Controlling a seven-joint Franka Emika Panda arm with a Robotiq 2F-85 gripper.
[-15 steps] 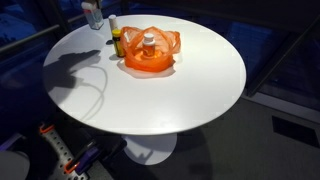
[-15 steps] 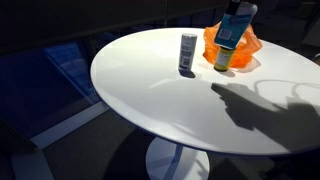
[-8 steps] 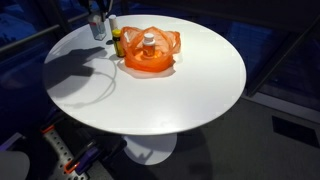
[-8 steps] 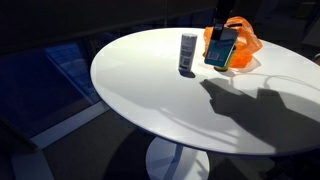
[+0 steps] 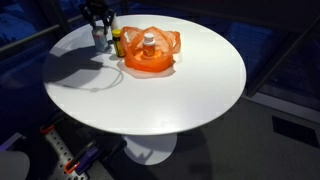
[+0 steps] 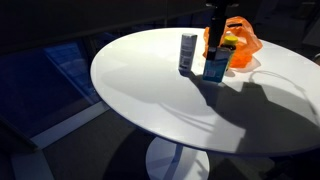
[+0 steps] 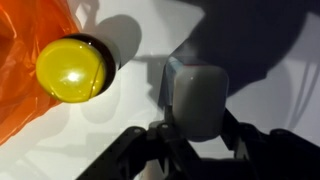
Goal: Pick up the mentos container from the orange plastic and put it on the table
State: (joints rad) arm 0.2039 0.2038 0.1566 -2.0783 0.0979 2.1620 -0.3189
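Observation:
My gripper [image 5: 98, 18] [image 6: 215, 22] [image 7: 198, 138] is shut on the mentos container [image 5: 99, 37] [image 6: 215, 66], a blue-labelled tub with a grey lid [image 7: 198, 95]. It holds the tub upright, at or just above the white table [image 5: 170, 95] [image 6: 160, 105]. The tub is outside the crumpled orange plastic [image 5: 150, 55] [image 6: 243, 38] [image 7: 25, 60], beside a yellow-capped bottle [image 5: 116, 40] [image 6: 229, 42] [image 7: 72, 68]. Another small container with a pale lid [image 5: 149, 43] still sits in the plastic.
A grey cylinder with a white top [image 6: 188, 52] stands on the table close to the held tub. The round table's edge [image 5: 60, 100] lies near the gripper. Dark floor and a robot base [image 5: 70, 155] are below.
My gripper has come down with the mentos container from above the table's far edge to table level, next to the yellow-capped bottle. Its shadow has grown and now reaches the tub.

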